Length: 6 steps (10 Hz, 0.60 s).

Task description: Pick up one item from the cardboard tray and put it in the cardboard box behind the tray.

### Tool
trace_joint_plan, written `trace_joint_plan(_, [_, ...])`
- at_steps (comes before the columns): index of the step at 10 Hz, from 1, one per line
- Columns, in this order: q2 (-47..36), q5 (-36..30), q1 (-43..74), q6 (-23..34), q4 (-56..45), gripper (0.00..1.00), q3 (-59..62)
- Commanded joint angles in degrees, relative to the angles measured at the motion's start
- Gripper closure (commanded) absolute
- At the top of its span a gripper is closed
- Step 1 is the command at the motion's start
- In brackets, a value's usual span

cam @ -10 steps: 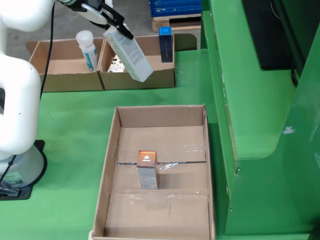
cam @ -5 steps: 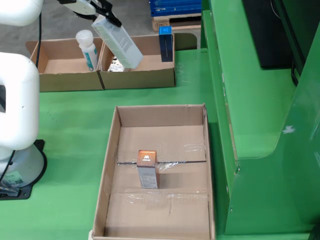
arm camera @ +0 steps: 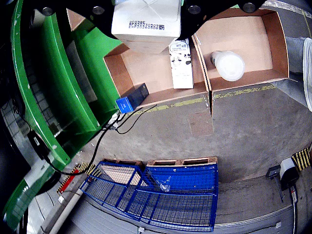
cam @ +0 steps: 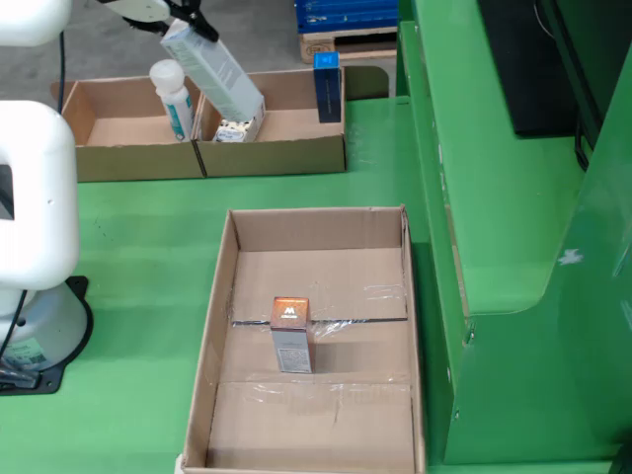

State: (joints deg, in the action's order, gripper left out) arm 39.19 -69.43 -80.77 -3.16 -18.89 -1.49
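Observation:
In the side view my gripper (cam: 184, 17) is shut on a long pale box (cam: 213, 69). The box hangs tilted, its lower end over the right compartment of the cardboard box (cam: 272, 156) behind the tray. In the view that rides on the gripper, the pale box (arm camera: 146, 22) fills the top between the black fingers (arm camera: 92, 9), above that same compartment's wall (arm camera: 114, 73). The cardboard tray (cam: 316, 225) holds one small orange-topped box (cam: 291, 334), standing upright.
The right compartment holds a printed white carton (arm camera: 181, 66) and an upright blue box (cam: 328, 87). A white bottle (cam: 173, 97) stands in the left compartment. A tall green frame (cam: 474, 197) rises to the right of the tray, and the arm's white base (cam: 35, 296) stands at the left.
The gripper has carried the pale box left and toward the back, from over the compartment's front wall to above its left part. The tray's small box has not moved.

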Motion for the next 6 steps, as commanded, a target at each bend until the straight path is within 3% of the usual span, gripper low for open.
trace_joint_plan(1, [1.4, 1.1, -0.8, 1.6, 5.6, 1.00, 1.5])
trace_joint_plan(4, [8.3, 2.3, 0.8, 5.4, 18.1, 1.00, 1.5])
trace_joint_plan(5, [16.0, 6.3, 1.1, 9.9, 32.6, 1.00, 1.5])
trace_joint_plan(6, [16.0, 6.3, 1.1, 9.9, 32.6, 1.00, 1.5])
